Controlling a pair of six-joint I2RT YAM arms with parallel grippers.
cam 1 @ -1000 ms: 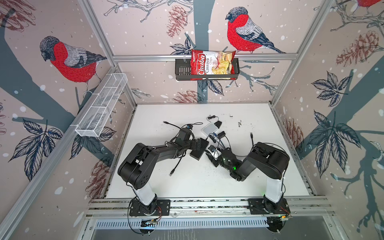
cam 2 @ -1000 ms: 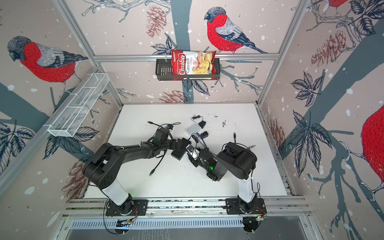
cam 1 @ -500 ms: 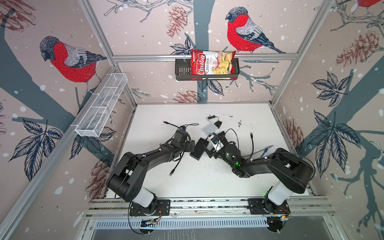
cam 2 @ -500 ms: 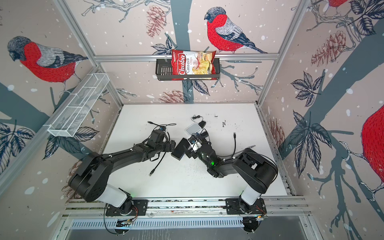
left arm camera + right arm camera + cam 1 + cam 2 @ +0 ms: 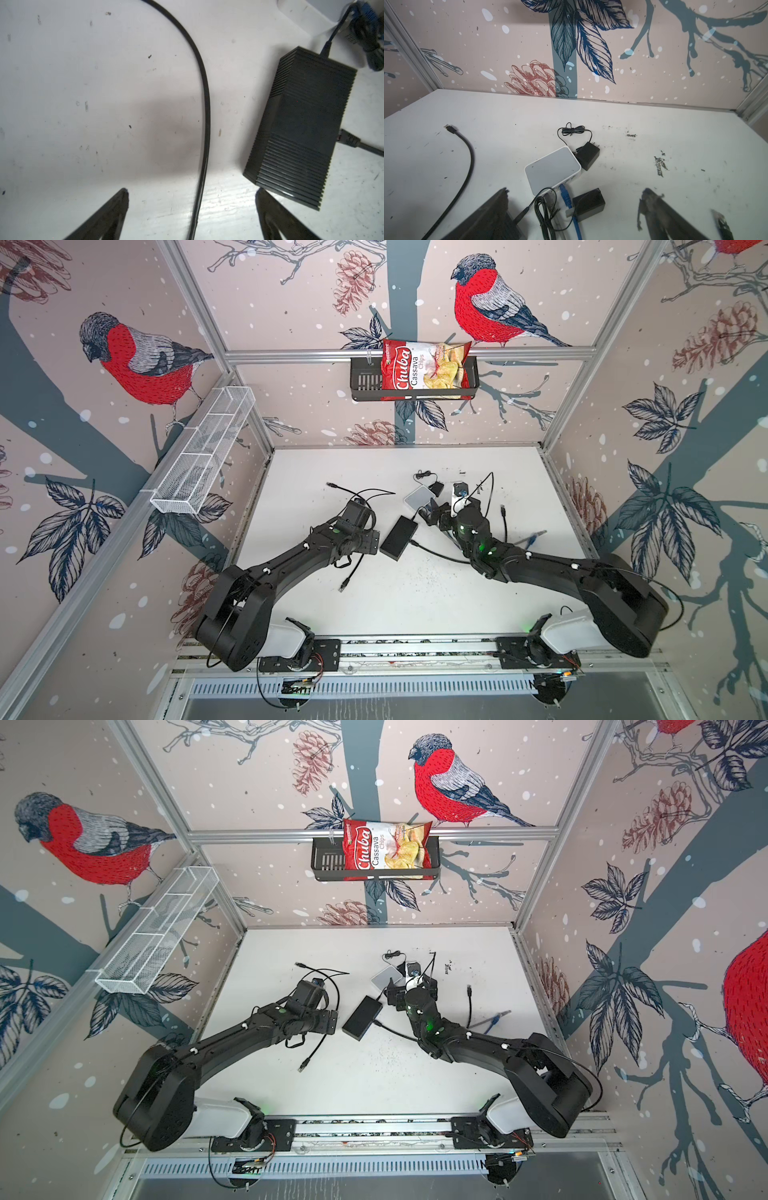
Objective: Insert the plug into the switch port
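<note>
— Blue plug (image 5: 564, 194): where is it found?
— Against the near side of the white switch (image 5: 553, 166), toward the far middle of the table (image 5: 415, 601)
— And the jaws?
— Left gripper (image 5: 191, 192) and right gripper (image 5: 575, 190) are both spread wide, nothing held

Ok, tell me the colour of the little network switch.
The switch is white, seen best in the right wrist view.

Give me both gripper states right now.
Left gripper: open, holding nothing.
Right gripper: open, holding nothing.
</note>
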